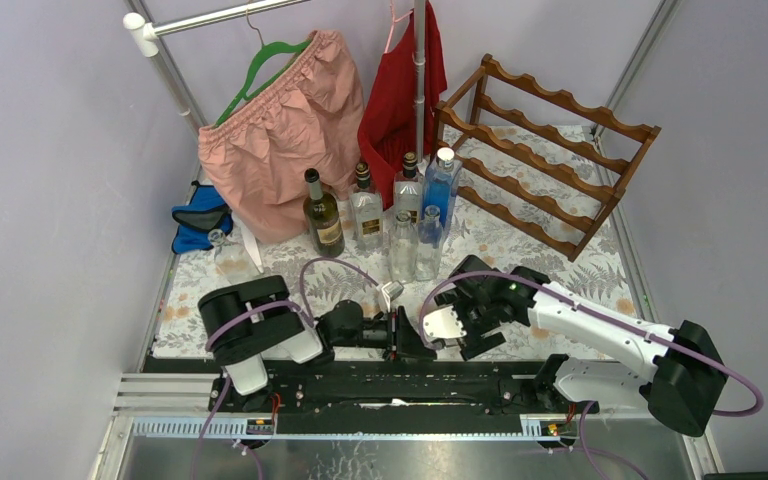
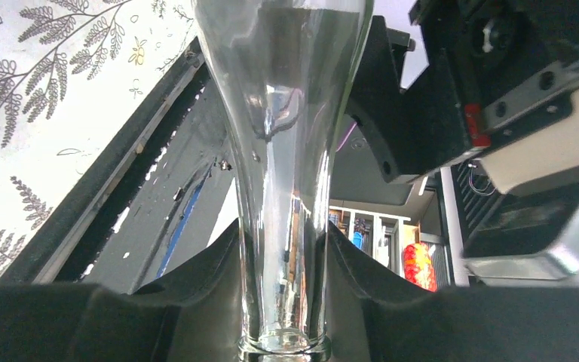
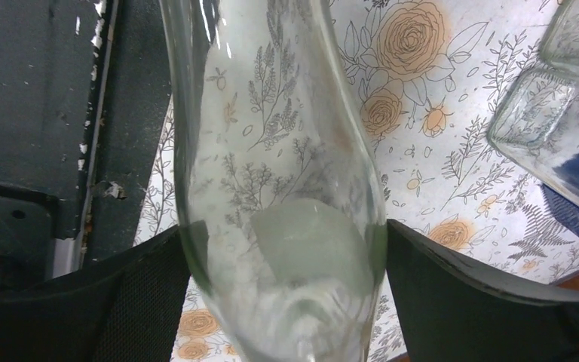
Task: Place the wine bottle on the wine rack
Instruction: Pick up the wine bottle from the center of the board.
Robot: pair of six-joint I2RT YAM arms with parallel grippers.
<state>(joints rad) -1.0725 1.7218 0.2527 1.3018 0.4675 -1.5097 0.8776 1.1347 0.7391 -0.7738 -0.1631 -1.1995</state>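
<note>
- Right at the near edge of the flower-printed worktop [image 1: 600, 262], the clear glass wine bottle [image 2: 283, 151] is lying on its side between the two arms, partly over the black base rail [image 1: 400, 385].
- The left end effector [image 2: 283, 253] is clamping the slim neck just above the lip.
- The right end effector [image 3: 283, 249] is standing wide about the broad body, its fingers [image 3: 452, 294] lying against the glass on both sides. Whether it is squeezing or only bracketing, I cannot tell.
- I am judging the bottle to be stiff, smooth and slippery, breakable if dropped, and light, since it is looking empty. The body is offering the surer hold, while the tapering neck may slide.
- Further back, a cluster of standing bottles is crowding the middle: two small clear bottles [image 1: 415, 243], a dark green labelled bottle [image 1: 322, 212], two clear capped bottles [image 1: 366, 208] and a tall blue bottle [image 1: 442, 185]. They are sitting near the straight path onward, so a knock looks possible.
- The reddish-brown wooden wine rack [image 1: 545, 150] is waiting in the far right corner, its scalloped tiers showing no bottle.
- Behind and to the left, pink shorts on a green hanger [image 1: 280, 130] and a blue pouch [image 1: 200, 220] are keeping well apart from the rack, while a red garment is hanging right beside it.
</note>
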